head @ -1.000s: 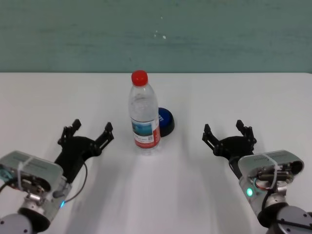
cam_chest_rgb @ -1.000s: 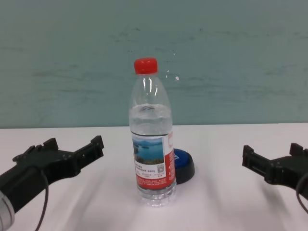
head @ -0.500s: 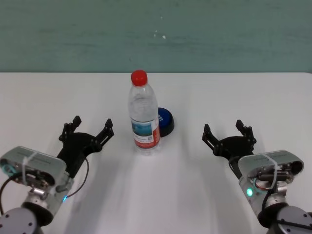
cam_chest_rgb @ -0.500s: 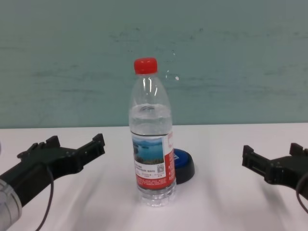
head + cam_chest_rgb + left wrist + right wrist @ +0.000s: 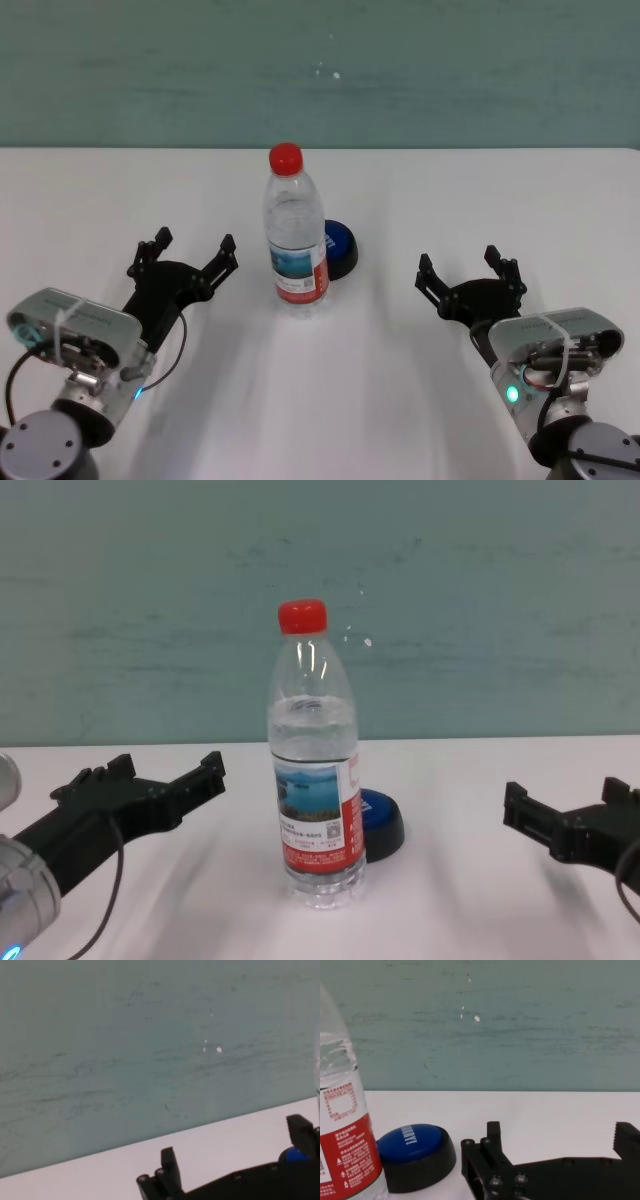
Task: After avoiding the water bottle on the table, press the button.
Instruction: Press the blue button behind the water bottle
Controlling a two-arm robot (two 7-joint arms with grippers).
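The water bottle (image 5: 296, 232) stands upright in the middle of the white table (image 5: 420, 200); it also shows in the chest view (image 5: 314, 770) and the right wrist view (image 5: 342, 1125). The blue button (image 5: 339, 247) on its black base sits just behind and to the right of the bottle, partly hidden by it, and also shows in the chest view (image 5: 380, 820) and the right wrist view (image 5: 415, 1152). My left gripper (image 5: 190, 255) is open and empty, left of the bottle. My right gripper (image 5: 468, 272) is open and empty, right of the button.
A teal wall (image 5: 320, 70) runs along the table's far edge. Bare white tabletop lies on both sides of the bottle and in front of it.
My left gripper has moved forward and a little to the right, closer to the bottle's left side. The right arm, bottle and button have not moved.
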